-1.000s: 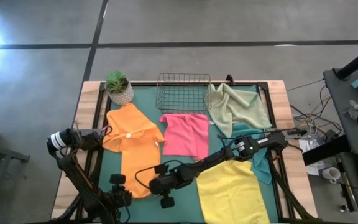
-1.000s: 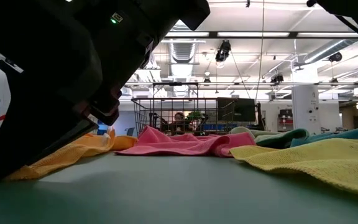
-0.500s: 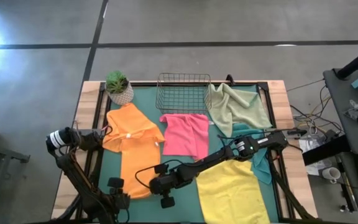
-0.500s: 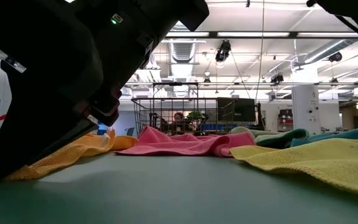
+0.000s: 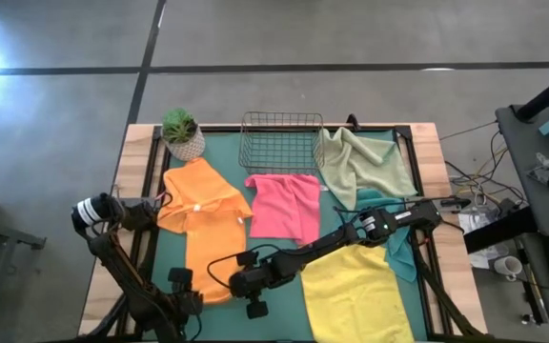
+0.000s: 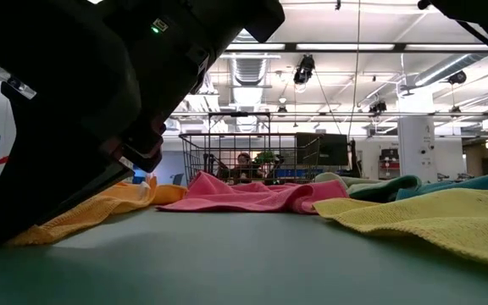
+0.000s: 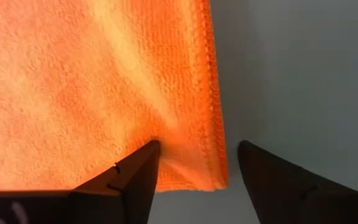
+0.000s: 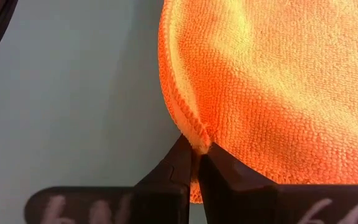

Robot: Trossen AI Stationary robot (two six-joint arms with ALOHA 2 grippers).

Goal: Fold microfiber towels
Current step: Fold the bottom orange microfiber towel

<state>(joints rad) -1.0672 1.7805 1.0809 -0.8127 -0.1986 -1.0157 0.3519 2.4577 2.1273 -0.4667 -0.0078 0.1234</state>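
An orange towel (image 5: 203, 229) lies on the green mat (image 5: 265, 257) at the left, a long strip running toward the near edge. My left gripper (image 7: 197, 155) stands open over the strip's near left corner (image 7: 213, 177), pointing down, one finger over the cloth and one over the bare mat. My right gripper (image 8: 194, 155) is shut on the strip's near right edge. Pink (image 5: 286, 205), sage green (image 5: 365, 162), teal (image 5: 400, 246) and yellow (image 5: 355, 291) towels lie spread or rumpled to the right. My left gripper has one fingertip (image 7: 143, 158) down on the orange towel just inside its corner, where a crease (image 7: 157, 127) starts. The other finger is clear of the cloth, over the mat. My right gripper pinches the towel's hemmed edge (image 8: 191, 127) between its two fingertips, coming in at a slant from the table's right. The edge puckers at the tips, and the rest of the towel lies on the mat.
A wire basket (image 5: 281, 141) stands at the far middle of the mat, and a small potted plant (image 5: 181, 133) stands at the far left corner. Bare mat shows between the orange strip and the yellow towel.
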